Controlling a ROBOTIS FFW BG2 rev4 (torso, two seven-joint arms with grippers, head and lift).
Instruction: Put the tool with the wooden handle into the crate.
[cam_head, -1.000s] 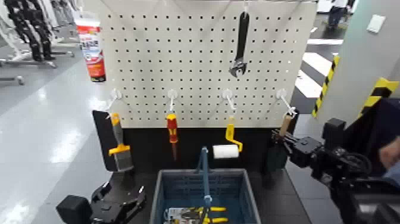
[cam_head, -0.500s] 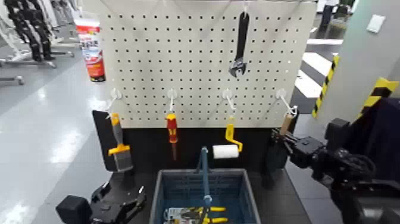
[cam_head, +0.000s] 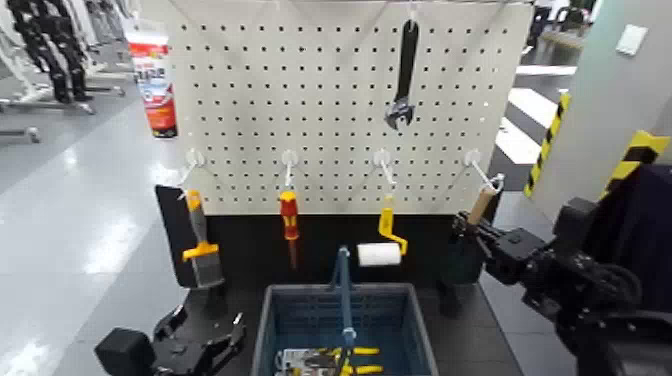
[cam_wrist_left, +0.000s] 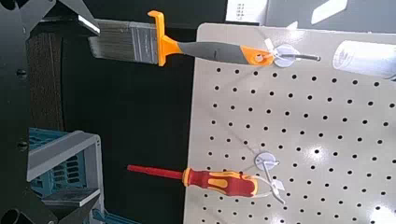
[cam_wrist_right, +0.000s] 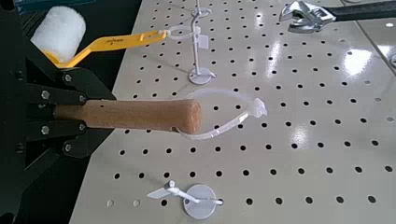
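The tool with the wooden handle (cam_head: 481, 208) is held off its hook at the right end of the pegboard's lower row, its dark blade (cam_head: 462, 262) pointing down. My right gripper (cam_head: 471, 234) is shut on the lower part of its handle (cam_wrist_right: 131, 114). The white cord loop (cam_wrist_right: 235, 118) sticks out from the handle's end, apart from the nearest white hook (cam_wrist_right: 198, 197) in the right wrist view. The grey-blue crate (cam_head: 268, 318) with its blue handle bar (cam_head: 345, 290) stands below the board's middle. My left gripper (cam_head: 205, 338) rests open at the bottom left.
On the pegboard (cam_head: 330, 90) hang an orange-and-grey paint brush (cam_head: 200, 245), a red-and-yellow screwdriver (cam_head: 289, 222), a yellow-handled paint roller (cam_head: 382, 245) and a black wrench (cam_head: 404, 75). Several tools lie in the crate. A red-and-white tube (cam_head: 153, 80) stands at the board's upper left.
My right arm has shifted slightly up with the handle still gripped. A person's hand at the right edge has left the view.
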